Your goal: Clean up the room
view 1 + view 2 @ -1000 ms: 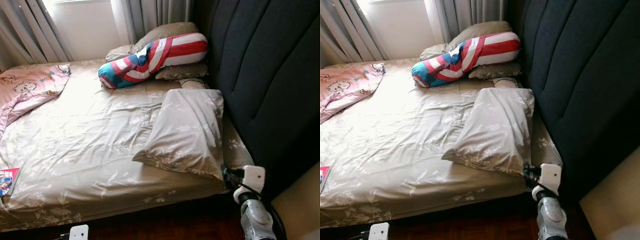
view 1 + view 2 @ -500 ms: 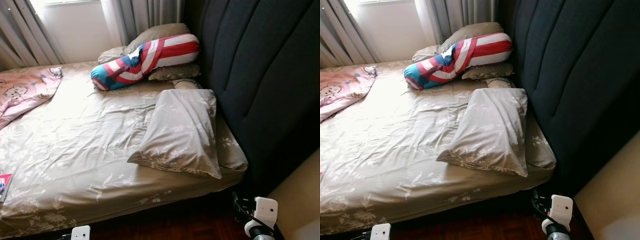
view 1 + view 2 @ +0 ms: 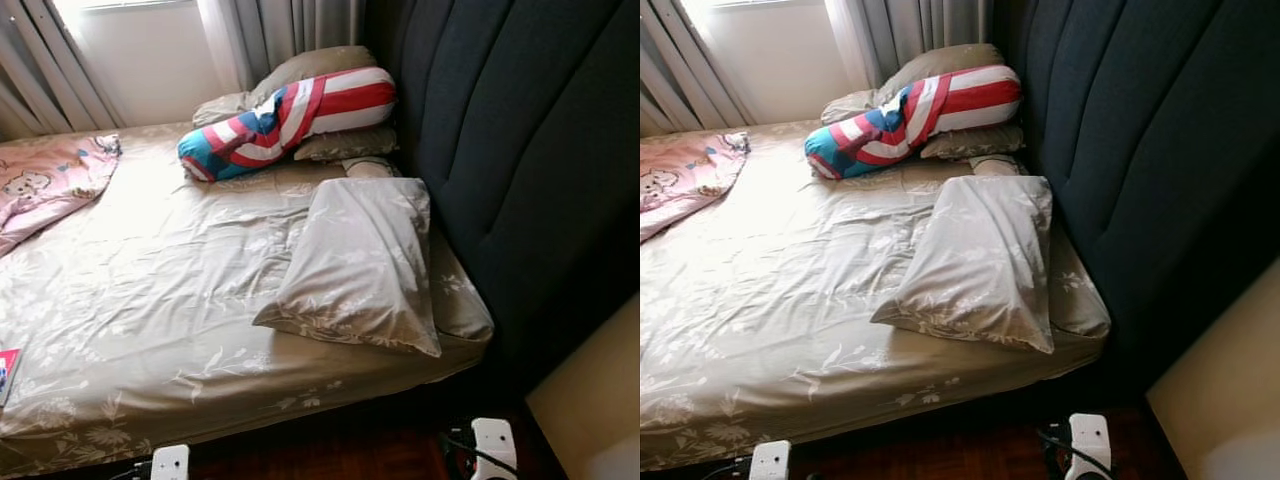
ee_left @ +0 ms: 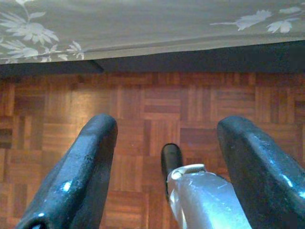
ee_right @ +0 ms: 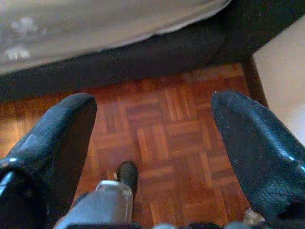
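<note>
**A:** What is nearest to the robot?

**B:** Both arms hang low over the parquet floor (image 4: 143, 105), in front of the bed. The left claw (image 4: 167, 162) has its two black fingers wide apart and holds nothing. The right claw (image 5: 152, 143) is the same, fingers apart and empty, above the wooden floor and near the dark base of the bed.

**A:** And on the bed?

**B:** The bed (image 3: 150, 300) has a beige sheet with a pale leaf pattern, and the sheet is wrinkled. At the near left edge of the mattress lies a small red book (image 3: 5, 370), cut by the edge of the picture. Nearer to the right side a beige pillow (image 3: 365, 265) lies flat, in the same fabric as the sheet, just beside the dark padded headboard (image 3: 520, 150).

**A:** What is further back?

**B:** A pink blanket (image 3: 45, 180) with cartoon figures is bunched at the far left side. At the far end a long bolster (image 3: 290, 120) in red, white and blue rests on two other beige pillows (image 3: 310, 70). Behind these hang grey curtains (image 3: 270, 35) before a bright window.
</note>
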